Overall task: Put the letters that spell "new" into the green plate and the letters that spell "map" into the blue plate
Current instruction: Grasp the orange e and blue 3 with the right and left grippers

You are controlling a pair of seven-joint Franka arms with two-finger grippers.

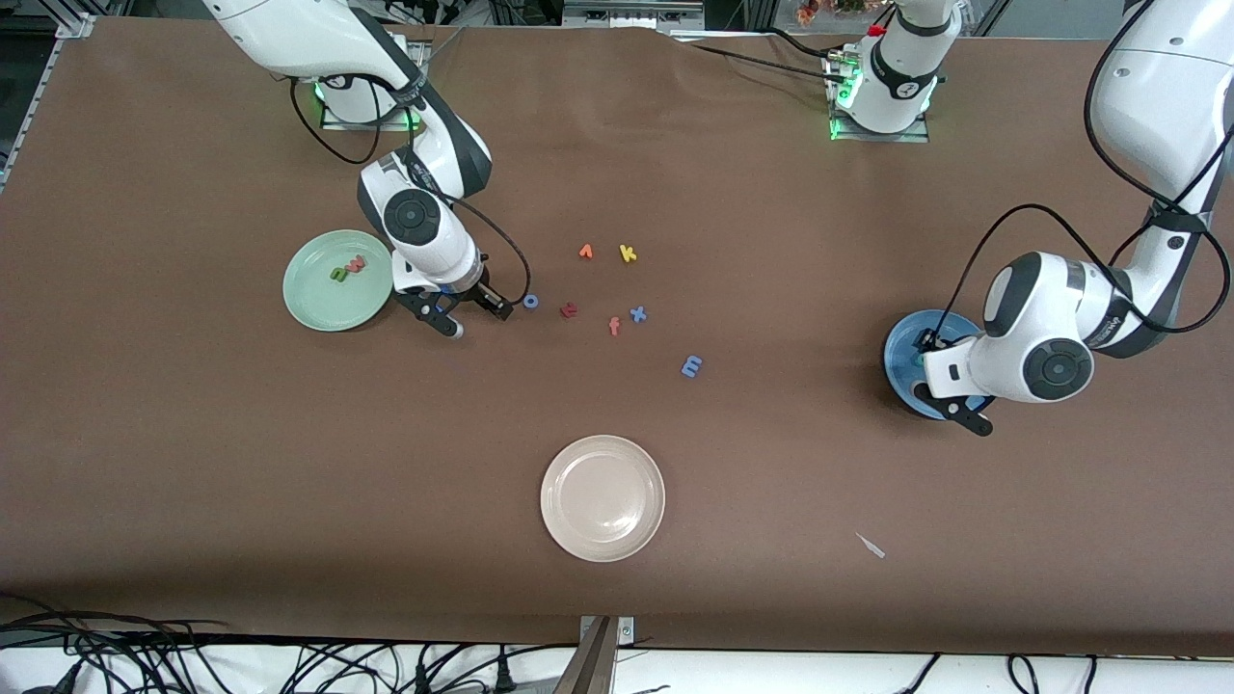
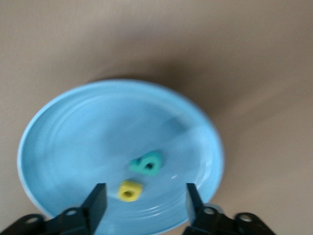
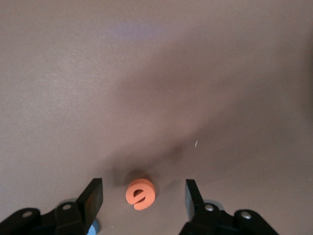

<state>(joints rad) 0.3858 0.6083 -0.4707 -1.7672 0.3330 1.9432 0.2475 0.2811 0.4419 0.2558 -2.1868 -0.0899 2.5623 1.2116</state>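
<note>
Letters first: green "n" (image 1: 338,275) and pinkish-red "w" (image 1: 356,263) lie in the green plate (image 1: 313,306), toward the right arm's end of the tabletop (image 1: 193,463). Orange "e" (image 3: 141,193) sits on the bare tabletop between the right gripper's (image 3: 144,196) parted jaws, not touched. Blue "m" (image 1: 691,365) lies mid-tabletop, well apart from both plates. Yellow "a" (image 2: 130,190) and teal "p" (image 2: 146,163) rest in the blue plate (image 2: 73,147); the left gripper (image 2: 146,200) hovers over it, jaws released.
</note>
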